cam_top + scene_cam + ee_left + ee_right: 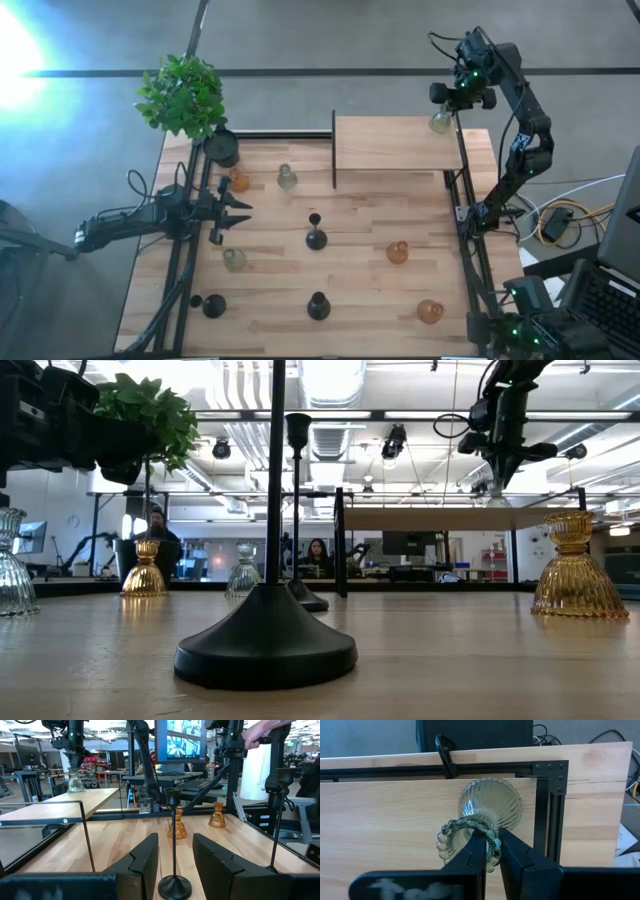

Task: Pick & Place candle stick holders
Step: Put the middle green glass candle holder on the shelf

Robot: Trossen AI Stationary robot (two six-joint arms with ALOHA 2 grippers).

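My right gripper (447, 108) is shut on a pale clear-greenish glass holder (487, 810) over the far right corner of the raised wooden shelf (395, 143). My left gripper (238, 210) hangs open and empty near the table's left edge, pointing toward the right edge. A black holder with a thin stem (173, 845) stands on its round base farther off in line with its fingers. Other amber (397, 252), clear (234, 259) and black (318, 305) holders stand on the table. My right gripper pinches the clear holder's beaded top rim (492, 839), one finger inside the cup and one outside. The fingers come from above, pointing down. The holder stands upright below them, its wide ribbed base (492, 800) at the shelf top; whether it rests there I cannot tell.
A green plant (183, 95) in a wider black pot (222, 148) stands at the far left corner. A thin black upright (333, 150) bounds the shelf's left end. More holders stand at the far left (238, 180) (287, 178) and along the near edge (213, 305) (430, 311).
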